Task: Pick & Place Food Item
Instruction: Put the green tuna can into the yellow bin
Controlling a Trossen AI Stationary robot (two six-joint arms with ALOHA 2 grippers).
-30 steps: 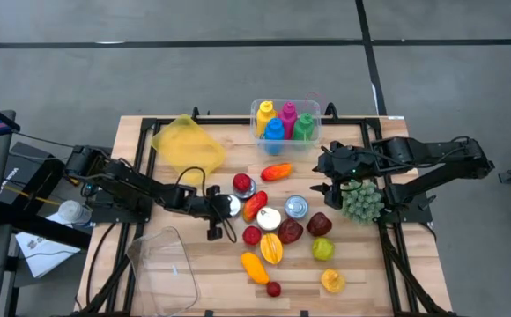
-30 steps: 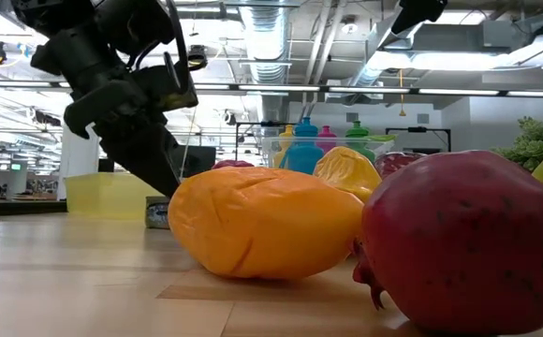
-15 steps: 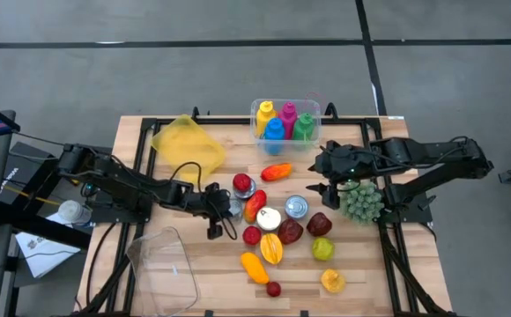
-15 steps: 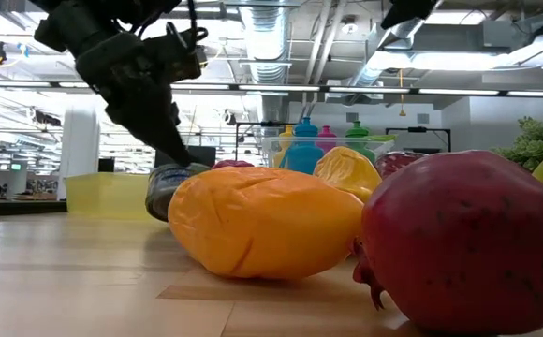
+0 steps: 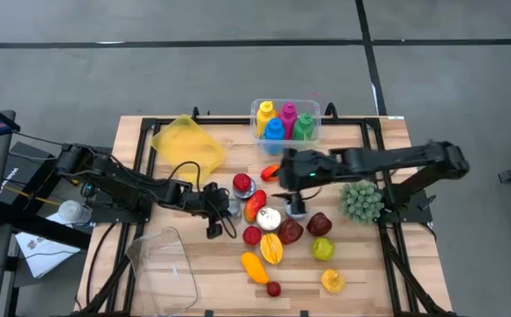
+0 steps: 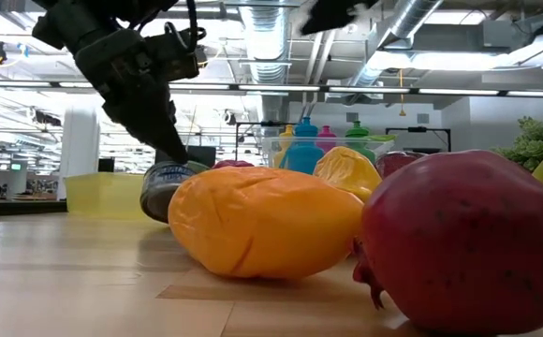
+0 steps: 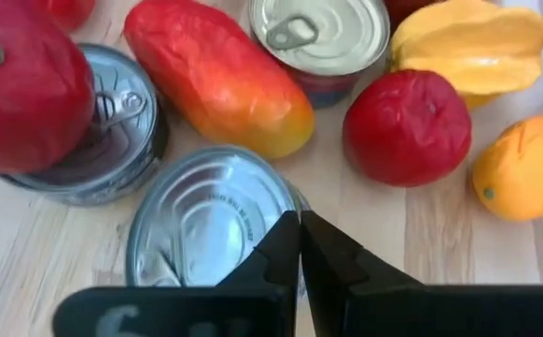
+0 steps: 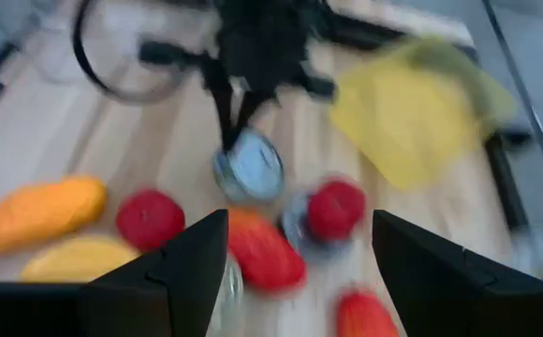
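Steel tin (image 7: 211, 220) is held tilted off the table by the left gripper (image 7: 300, 245), whose fingers are pressed together with their tips on its rim. At three o'clock from it sits a long red-orange fruit (image 7: 217, 75), with a second can (image 7: 320, 37) beyond. Farther across the table (image 5: 361, 273), at three o'clock, the right gripper (image 5: 284, 176) hovers with fingers spread, grasping nothing.
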